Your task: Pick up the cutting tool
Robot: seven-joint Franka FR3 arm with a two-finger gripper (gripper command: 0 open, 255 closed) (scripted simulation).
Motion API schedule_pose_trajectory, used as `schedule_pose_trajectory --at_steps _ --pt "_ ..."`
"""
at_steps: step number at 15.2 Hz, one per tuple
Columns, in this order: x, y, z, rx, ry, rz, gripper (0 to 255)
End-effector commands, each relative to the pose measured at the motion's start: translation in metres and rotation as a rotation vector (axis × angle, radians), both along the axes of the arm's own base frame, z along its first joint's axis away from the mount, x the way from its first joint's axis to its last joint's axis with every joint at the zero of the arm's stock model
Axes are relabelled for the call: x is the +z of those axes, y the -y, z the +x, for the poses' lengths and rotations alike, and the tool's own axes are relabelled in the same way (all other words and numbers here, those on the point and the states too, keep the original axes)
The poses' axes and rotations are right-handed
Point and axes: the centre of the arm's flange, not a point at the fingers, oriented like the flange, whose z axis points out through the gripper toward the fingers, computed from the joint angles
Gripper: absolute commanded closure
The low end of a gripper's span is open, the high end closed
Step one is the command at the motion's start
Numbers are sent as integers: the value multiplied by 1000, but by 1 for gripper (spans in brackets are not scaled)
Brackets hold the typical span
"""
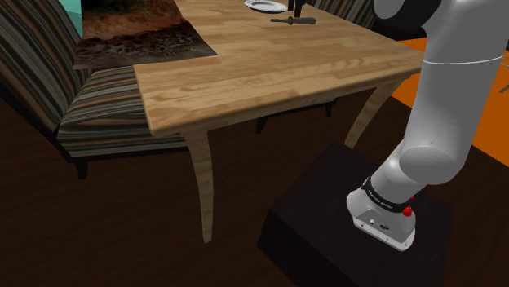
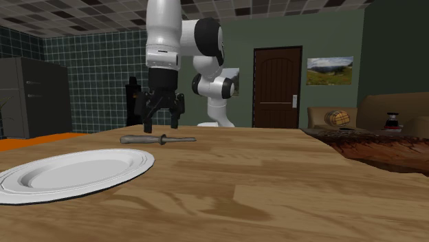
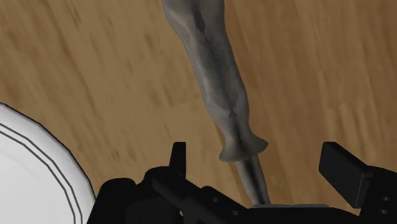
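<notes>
The cutting tool is a dull grey knife (image 2: 158,139) lying flat on the wooden table (image 2: 261,185), a little beyond the white plate (image 2: 69,172). My black gripper (image 2: 160,127) hangs just above it, open, fingertips either side of the knife and short of the tabletop. In the wrist view the knife's handle (image 3: 213,70) runs away from the gripper (image 3: 257,162) and its guard lies between the spread fingers (image 3: 343,172), which do not touch it. The shoulder view has the knife (image 1: 292,21) at the table's far end under the gripper (image 1: 298,10).
The plate (image 1: 265,5) lies close beside the knife. A brown patterned cloth (image 1: 139,33) covers the table's other far corner. A striped chair (image 1: 98,114) stands at the table's side. My black stand (image 1: 359,228) sits on the dark floor by the table leg.
</notes>
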Motion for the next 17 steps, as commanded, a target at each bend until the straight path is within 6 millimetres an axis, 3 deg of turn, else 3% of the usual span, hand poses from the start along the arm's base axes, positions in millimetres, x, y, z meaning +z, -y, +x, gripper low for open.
schedule_pose_trajectory --at_steps 1,5,6,15,17 --pt "-10 0 2 2 1 0 0" --pt "-23 0 2 2 1 0 0" --pt "-24 0 2 2 1 0 255" --pt "-23 0 2 2 1 0 255" --pt "-13 0 2 2 1 0 255"
